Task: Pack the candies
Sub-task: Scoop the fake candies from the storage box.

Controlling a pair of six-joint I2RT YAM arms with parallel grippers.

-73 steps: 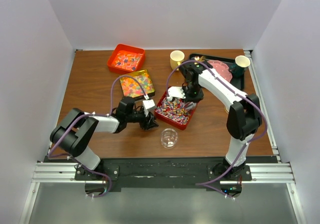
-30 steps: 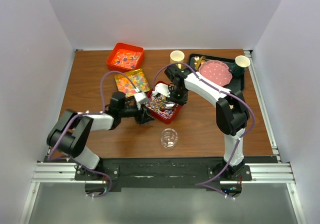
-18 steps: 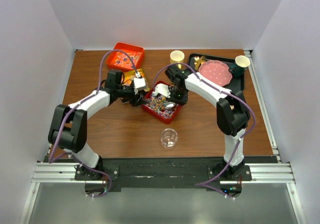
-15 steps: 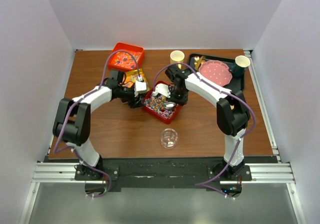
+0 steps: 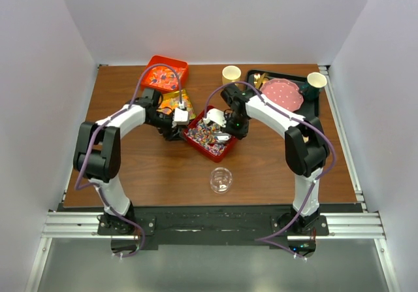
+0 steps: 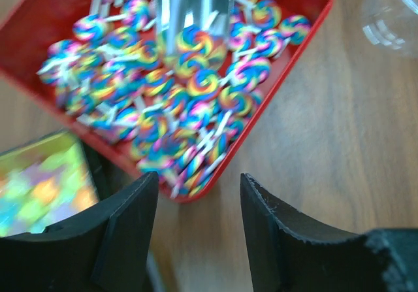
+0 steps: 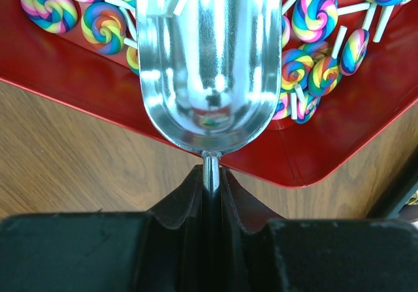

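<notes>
The candies show as rainbow swirl lollipops [image 5: 208, 135] piled in a red tray [image 5: 225, 151] at mid-table, glossy gummies in a yellow tray [image 5: 177, 100], and orange-red ones in an orange tray [image 5: 163, 76]. My right gripper [image 5: 232, 131] is shut on the handle of a metal scoop [image 7: 209, 63], whose bowl, with a few lollipops at its tip, lies over the lollipops [image 7: 313, 17]. My left gripper [image 5: 171, 132] is open and empty, low over the wood just off the red tray's rim [image 6: 313, 24] in the left wrist view, where the lollipops [image 6: 189, 89] and scoop [image 6: 196, 4] show ahead.
A clear plastic cup [image 5: 221, 179] stands in front of the red tray. A black tray at the back right holds a pink dotted plate [image 5: 282, 95]. A yellow mug and a dark green mug stand at the back. White walls enclose the table.
My left arm has shifted a little back and left, beside the red tray's left corner. The red tray has slid left. My right gripper kept hold of the scoop.
</notes>
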